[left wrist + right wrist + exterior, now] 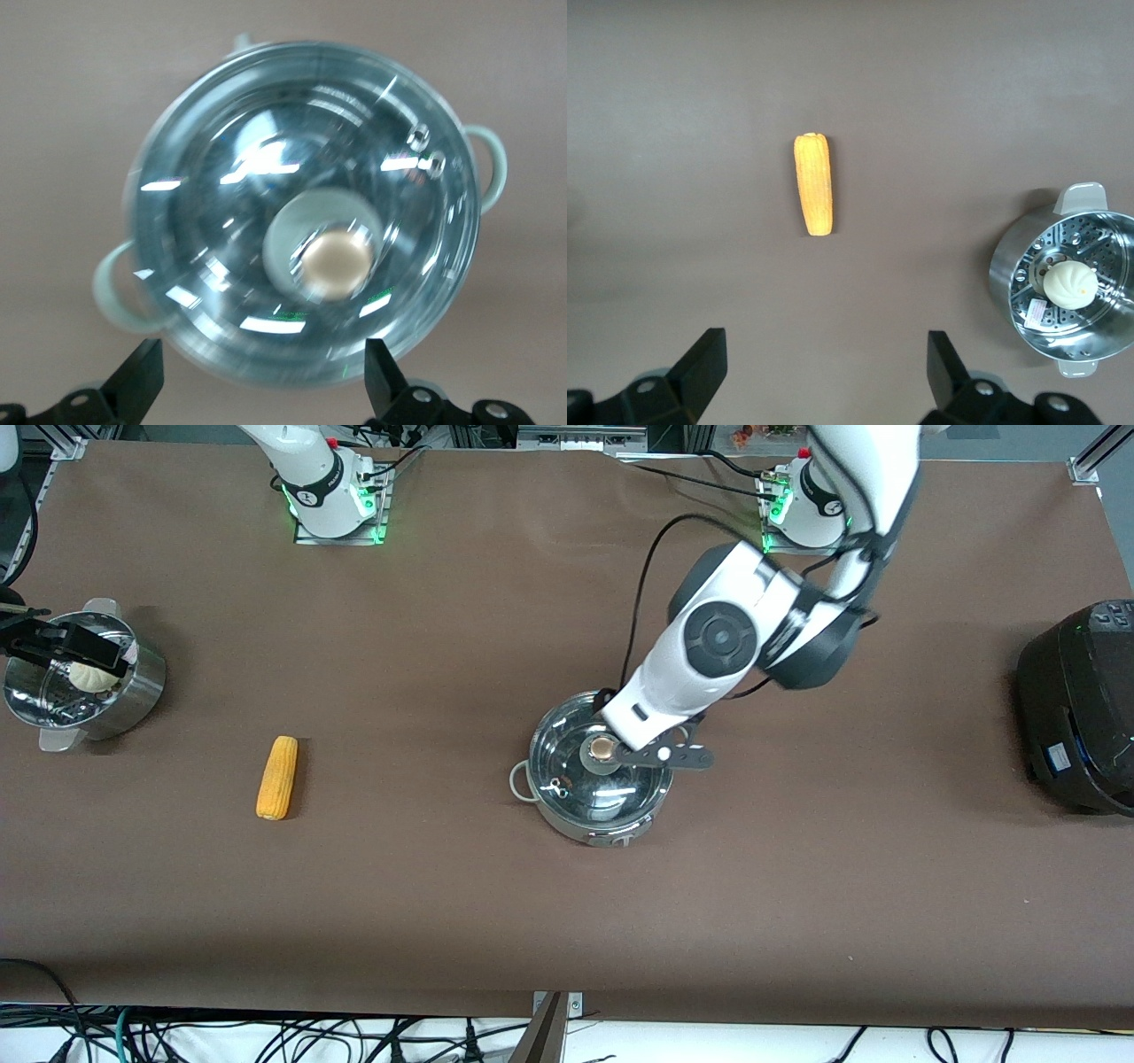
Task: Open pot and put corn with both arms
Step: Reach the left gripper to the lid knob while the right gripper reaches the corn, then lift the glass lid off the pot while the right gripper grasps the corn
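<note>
Hovering wide over lidded pot [601, 779]: left end effector [266, 376]. Spread wide above corn [814, 184], mid-surface: right end effector [826, 372].

White jointed arms [709, 646], black joint bands, black cables, green-lit bases [332, 500]

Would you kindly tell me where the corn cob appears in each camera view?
Front view: the corn lies on the table, between the steamer basket and the pot.
Left wrist view: not in it.
Right wrist view: corn upper centre.
Shared landmark: the steamer basket.
</note>
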`<state>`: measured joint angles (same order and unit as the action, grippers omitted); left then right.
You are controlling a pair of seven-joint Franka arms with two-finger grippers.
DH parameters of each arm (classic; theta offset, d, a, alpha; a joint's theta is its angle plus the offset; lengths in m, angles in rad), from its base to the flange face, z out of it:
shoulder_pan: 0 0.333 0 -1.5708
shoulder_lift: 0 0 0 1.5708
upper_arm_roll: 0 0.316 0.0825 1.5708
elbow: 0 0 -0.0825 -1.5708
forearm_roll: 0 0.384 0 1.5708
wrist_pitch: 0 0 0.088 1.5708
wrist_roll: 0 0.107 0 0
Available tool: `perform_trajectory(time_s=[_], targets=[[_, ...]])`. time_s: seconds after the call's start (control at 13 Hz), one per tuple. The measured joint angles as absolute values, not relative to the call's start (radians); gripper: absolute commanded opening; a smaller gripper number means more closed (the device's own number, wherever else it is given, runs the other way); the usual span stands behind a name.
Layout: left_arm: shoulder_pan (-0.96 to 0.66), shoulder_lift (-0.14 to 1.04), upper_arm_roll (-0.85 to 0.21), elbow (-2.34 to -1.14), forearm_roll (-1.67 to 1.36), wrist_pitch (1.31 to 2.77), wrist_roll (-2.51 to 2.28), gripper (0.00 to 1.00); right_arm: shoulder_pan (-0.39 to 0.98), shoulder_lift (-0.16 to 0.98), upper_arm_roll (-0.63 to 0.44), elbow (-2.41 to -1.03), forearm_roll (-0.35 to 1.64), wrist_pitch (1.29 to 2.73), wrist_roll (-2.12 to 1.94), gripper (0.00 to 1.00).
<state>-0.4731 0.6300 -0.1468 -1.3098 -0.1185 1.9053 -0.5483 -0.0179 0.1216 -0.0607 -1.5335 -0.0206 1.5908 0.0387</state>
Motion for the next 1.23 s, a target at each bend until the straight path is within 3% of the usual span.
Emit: perform_trajectory(time_s=[0.23, 0.54, 0.77, 1.0, 1.15, 1.23], targets=[[-0.503, 0.679, -0.144, -1.295, -0.090, 1.989, -0.571, 0.99, -0.018, 0.204, -0.061, -1.534, -0.040, 1.629, 0.039, 1.00], [-0.518, 0.688, -0.142, -1.292, -0.060, 2.025, -0.583, 0.91, -0.016, 0.361, -0.057, -1.547, -0.038, 1.824, 0.039, 1.00], [-0.529, 0.700, -0.141, -1.291, -0.003, 2.039, -0.587, 0.70, -0.013, 0.500, -0.053, -1.580, 0.011, 1.970, 0.041, 1.00], [-0.540, 0.701, -0.140, -1.289, 0.027, 2.040, -0.601, 0.29, -0.011, 0.532, -0.052, -1.694, 0.046, 2.163, 0.044, 1.00], [-0.543, 0.702, -0.139, -1.285, 0.030, 2.037, -0.603, 0.17, -0.006, 0.532, -0.050, -1.781, 0.051, 2.264, 0.087, 1.00], [-0.543, 0.700, -0.138, -1.282, 0.030, 2.034, -0.604, 0.17, 0.004, 0.532, -0.048, -1.815, 0.051, 2.297, 0.115, 1.00]])
